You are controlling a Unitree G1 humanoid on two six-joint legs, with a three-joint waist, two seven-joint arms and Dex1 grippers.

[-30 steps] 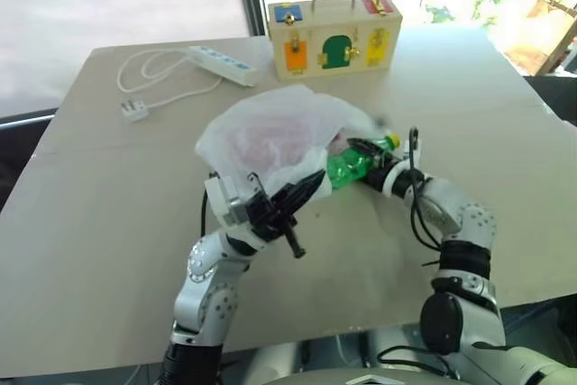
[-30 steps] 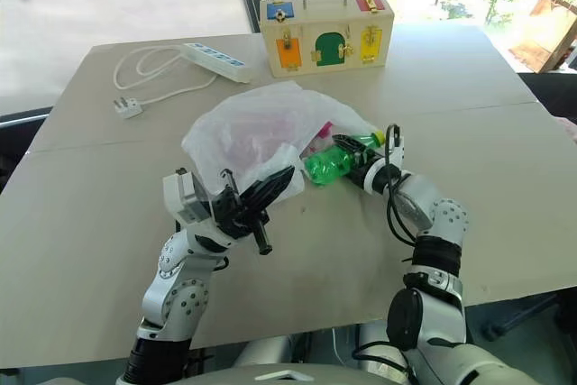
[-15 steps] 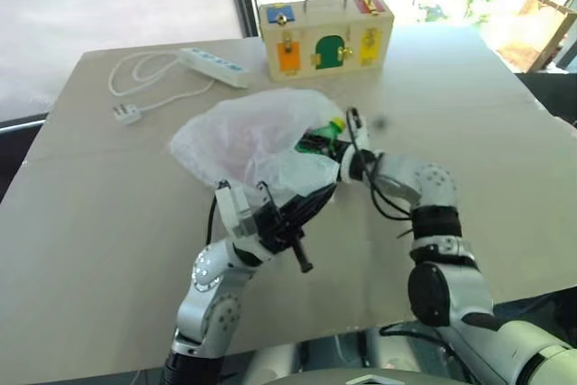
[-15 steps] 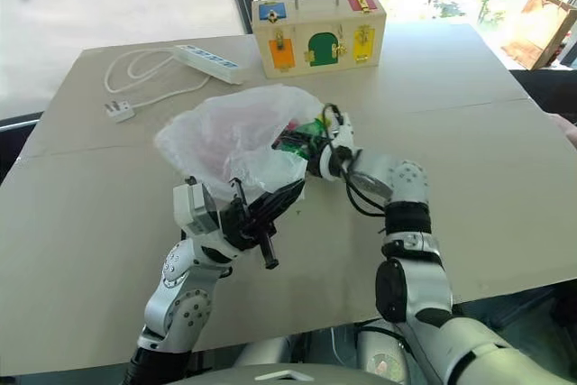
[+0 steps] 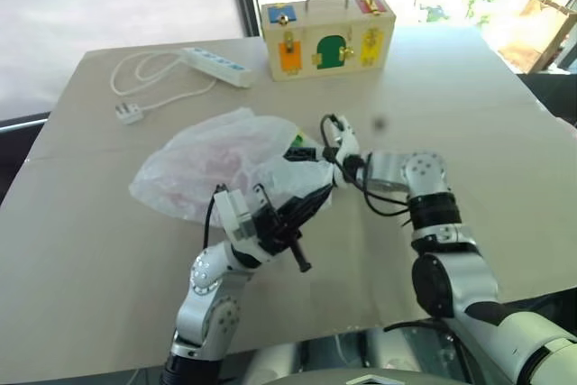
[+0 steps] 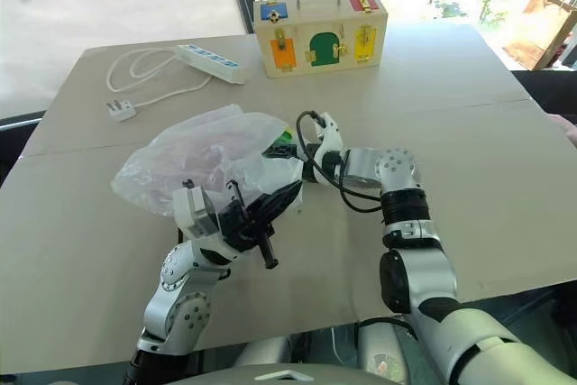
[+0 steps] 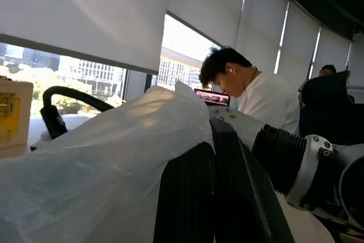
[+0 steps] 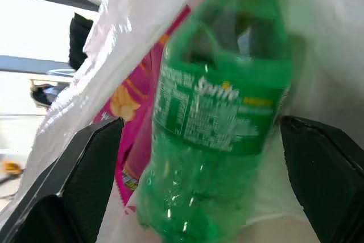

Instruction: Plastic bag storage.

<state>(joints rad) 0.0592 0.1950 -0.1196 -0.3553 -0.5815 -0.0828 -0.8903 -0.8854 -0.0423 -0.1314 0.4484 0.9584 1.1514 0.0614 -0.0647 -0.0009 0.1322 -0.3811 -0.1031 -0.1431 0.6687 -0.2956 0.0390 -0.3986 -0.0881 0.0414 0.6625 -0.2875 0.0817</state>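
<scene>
1. The left claw (image 5: pixel 311 207) is pressed together, pinching a fold of the plastic bag (image 5: pixel 216 164) at the bag's near edge.
2. The bag lies crumpled on the bench (image 5: pixel 108 250), spreading away from the left claw toward the robot's left and slightly farther out.
3. The right claw (image 6: pixel 287 152) is spread wide, its fingers (image 8: pixel 74 180) standing either side of a green bottle (image 8: pixel 219 123) at the bag's mouth; I cannot tell whether they touch it.
4. A pink snack packet (image 8: pixel 133 140) sits in the bag just beside the bottle.
5. Well beyond both claws, a wooden latch box (image 5: pixel 329 24) and a white power strip (image 5: pixel 216 65) rest on the bench.
</scene>
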